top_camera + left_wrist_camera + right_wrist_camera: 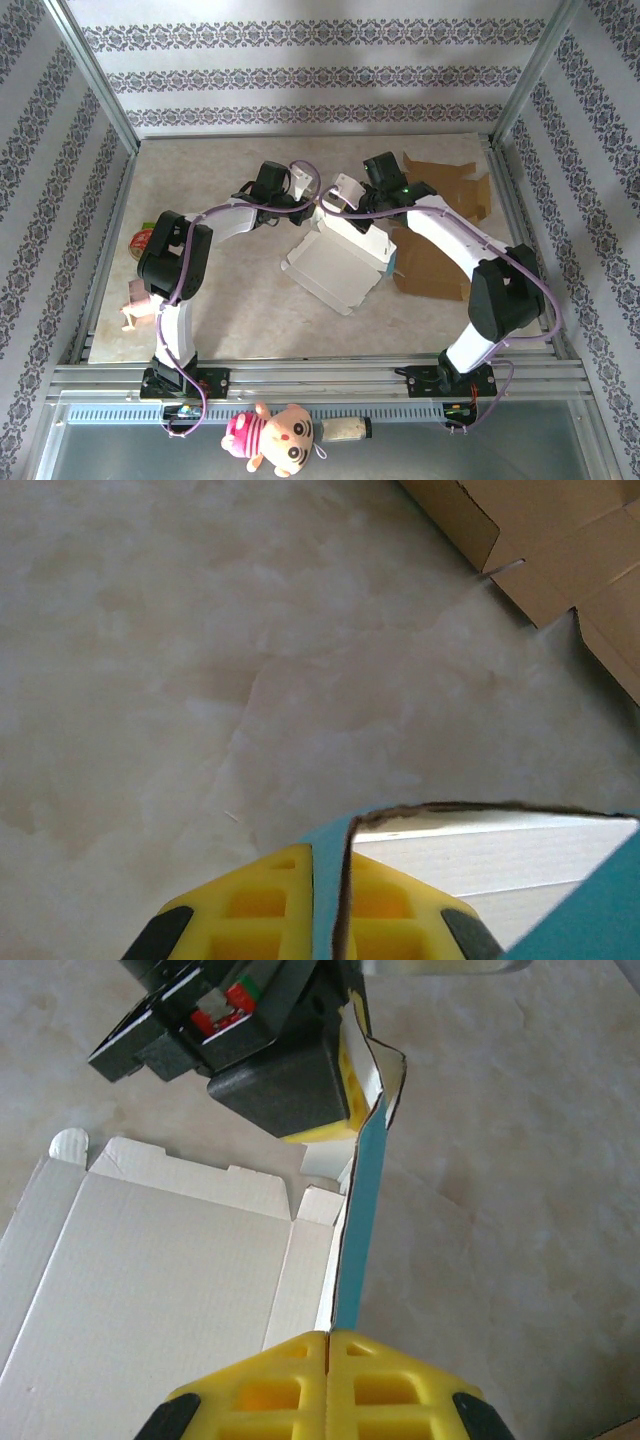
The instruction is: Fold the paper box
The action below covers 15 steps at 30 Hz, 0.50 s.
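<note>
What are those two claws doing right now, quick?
The left gripper is closed, pinching a flap of the box.
The right gripper is closed, pinching the box's blue flap edge.

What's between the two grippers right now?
The paper box itself: its teal wall runs from the right gripper to the left gripper, both shut on it, in the right wrist view.
</note>
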{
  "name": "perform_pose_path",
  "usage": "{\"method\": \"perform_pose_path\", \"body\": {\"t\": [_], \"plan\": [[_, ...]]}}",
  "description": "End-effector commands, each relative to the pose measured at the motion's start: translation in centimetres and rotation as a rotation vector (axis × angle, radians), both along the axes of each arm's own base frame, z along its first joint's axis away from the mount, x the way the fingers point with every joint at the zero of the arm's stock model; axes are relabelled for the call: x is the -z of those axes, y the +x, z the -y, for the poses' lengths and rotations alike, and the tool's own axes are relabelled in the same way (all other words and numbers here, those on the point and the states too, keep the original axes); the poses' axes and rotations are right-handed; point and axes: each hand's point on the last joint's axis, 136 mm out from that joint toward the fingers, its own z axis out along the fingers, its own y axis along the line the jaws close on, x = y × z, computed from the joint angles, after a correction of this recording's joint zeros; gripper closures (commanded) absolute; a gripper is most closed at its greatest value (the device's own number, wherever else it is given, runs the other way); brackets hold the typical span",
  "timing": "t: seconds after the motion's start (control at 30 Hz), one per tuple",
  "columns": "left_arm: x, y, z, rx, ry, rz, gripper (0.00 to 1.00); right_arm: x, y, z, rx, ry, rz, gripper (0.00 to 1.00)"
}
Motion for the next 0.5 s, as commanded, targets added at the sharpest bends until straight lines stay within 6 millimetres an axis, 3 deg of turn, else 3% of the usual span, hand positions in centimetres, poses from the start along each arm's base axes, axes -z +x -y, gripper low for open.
{"method": "perform_pose_path", "body": {"t": [0.0,0.1,0.2,0.37,0.47], "plan": [[0.1,0.0,0.1,0.003,-0.037,-0.040,1.00,1.9,-0.8,-0.2,-0.039,-0.040,-0.031,0.94],[-0.4,-1.0,1.1,0.074,-0.092,-0.041,0.97,2.6,-0.2,-0.2,-0.004,-0.066,-0.038,0.91],[-1.3,-2.3,1.9,0.139,-0.159,-0.028,0.85,2.5,0.7,-0.2,0.030,-0.085,-0.010,0.90],[-1.6,-2.1,0.9,0.083,-0.129,0.015,0.91,2.2,1.7,0.6,0.061,-0.156,0.056,0.82],[-1.1,-2.0,0.9,0.091,-0.104,0.004,0.95,0.9,1.5,0.0,0.062,-0.118,0.055,0.71]]}}
